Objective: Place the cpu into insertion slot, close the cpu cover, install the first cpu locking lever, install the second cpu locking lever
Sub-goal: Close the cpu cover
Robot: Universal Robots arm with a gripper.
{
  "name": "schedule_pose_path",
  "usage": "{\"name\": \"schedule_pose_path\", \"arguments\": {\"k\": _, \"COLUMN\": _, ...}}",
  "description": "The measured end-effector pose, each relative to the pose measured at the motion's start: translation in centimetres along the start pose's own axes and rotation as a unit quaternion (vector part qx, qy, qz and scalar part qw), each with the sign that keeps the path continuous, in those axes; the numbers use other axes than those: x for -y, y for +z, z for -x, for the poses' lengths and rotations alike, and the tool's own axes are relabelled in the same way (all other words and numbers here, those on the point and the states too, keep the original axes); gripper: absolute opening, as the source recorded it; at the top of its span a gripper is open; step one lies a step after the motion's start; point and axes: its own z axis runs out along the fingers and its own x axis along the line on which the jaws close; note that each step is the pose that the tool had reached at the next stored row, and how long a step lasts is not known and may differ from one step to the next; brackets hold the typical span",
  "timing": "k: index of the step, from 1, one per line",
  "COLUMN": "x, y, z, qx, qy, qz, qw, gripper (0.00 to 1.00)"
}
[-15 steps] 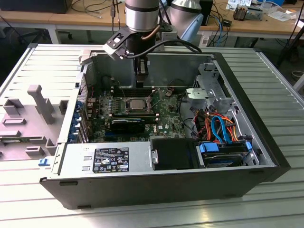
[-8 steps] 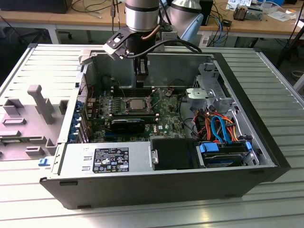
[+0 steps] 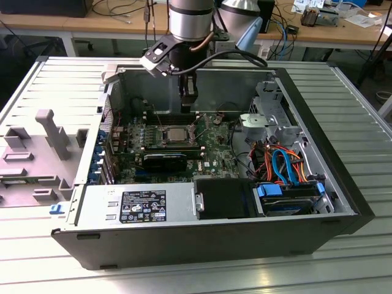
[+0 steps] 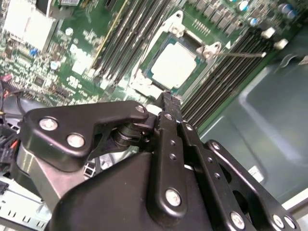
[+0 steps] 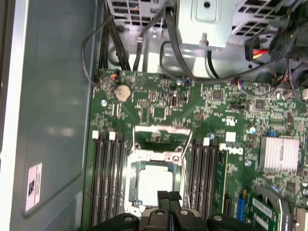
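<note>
Cpu top dull silver metal; circuit board glossy green.

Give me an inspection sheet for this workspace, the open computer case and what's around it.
Surface: slatted metal table, bearing the open computer case.
Job's things: cpu seated on the green board, cpu cover standing open beside it; lever latching cannot be told.
Clutter: grey plastic part on the table, exterior view's left.
Grippers: tool shut, nothing held, close over the cpu.
Cables: orange and blue cables inside the case.
Surroundings: wooden benches behind.
</note>
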Motion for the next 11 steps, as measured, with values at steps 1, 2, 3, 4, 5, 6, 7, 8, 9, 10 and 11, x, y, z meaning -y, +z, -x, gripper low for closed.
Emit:
{"name": "schedule_pose_path", "arguments": {"k": 1, "x": -0.33, "y": -0.01, "z": 0.03, "qx": 0.0, "qy": 0.0, "qz": -0.0001, "qw": 1.0, "gripper": 0.11}}
{"name": "schedule_pose_path", "arguments": {"k": 2, "x": -0.59, "y": -0.01, "z": 0.05, "qx": 0.0, "qy": 0.0, "qz": -0.0002, "qw": 1.0, "gripper": 0.11}}
{"name": "schedule_pose_path", "arguments": {"k": 3, "x": -0.89, "y": -0.01, "z": 0.07, "qx": 0.0, "qy": 0.0, "qz": -0.0003, "qw": 1.0, "gripper": 0.11}}
{"name": "schedule_pose_path", "arguments": {"k": 4, "x": -1.17, "y": -0.01, "z": 0.09, "qx": -0.0001, "qy": 0.0, "qz": -0.0003, "qw": 1.0, "gripper": 0.11}}
{"name": "schedule_pose_path", "arguments": {"k": 5, "x": -1.6, "y": 0.0, "z": 0.13, "qx": -0.0001, "qy": 0.0, "qz": -0.0004, "qw": 1.0, "gripper": 0.11}}
{"name": "schedule_pose_path", "arguments": {"k": 6, "x": -2.1, "y": 0.01, "z": 0.17, "qx": -0.0001, "qy": 0.0, "qz": -0.0006, "qw": 1.0, "gripper": 0.11}}
{"name": "schedule_pose_path", "arguments": {"k": 7, "x": -2.49, "y": 0.05, "z": 0.2, "qx": -0.0001, "qy": 0.0, "qz": -0.0006, "qw": 1.0, "gripper": 0.11}}
{"name": "schedule_pose_path", "arguments": {"k": 8, "x": -2.72, "y": 0.06, "z": 0.22, "qx": 0.0, "qy": 0.0, "qz": -0.0006, "qw": 1.0, "gripper": 0.11}}
{"name": "schedule_pose_path", "arguments": {"k": 9, "x": -2.83, "y": 0.06, "z": 0.23, "qx": 0.0, "qy": 0.0, "qz": -0.0007, "qw": 1.0, "gripper": 0.11}}
{"name": "schedule_pose_path", "arguments": {"k": 10, "x": -2.96, "y": 0.07, "z": 0.24, "qx": 0.0, "qy": 0.0, "qz": -0.0006, "qw": 1.0, "gripper": 0.11}}
{"name": "schedule_pose_path", "arguments": {"k": 11, "x": -3.08, "y": 0.07, "z": 0.25, "qx": 0.0, "qy": 0.0, "qz": -0.0006, "qw": 1.0, "gripper": 0.11}}
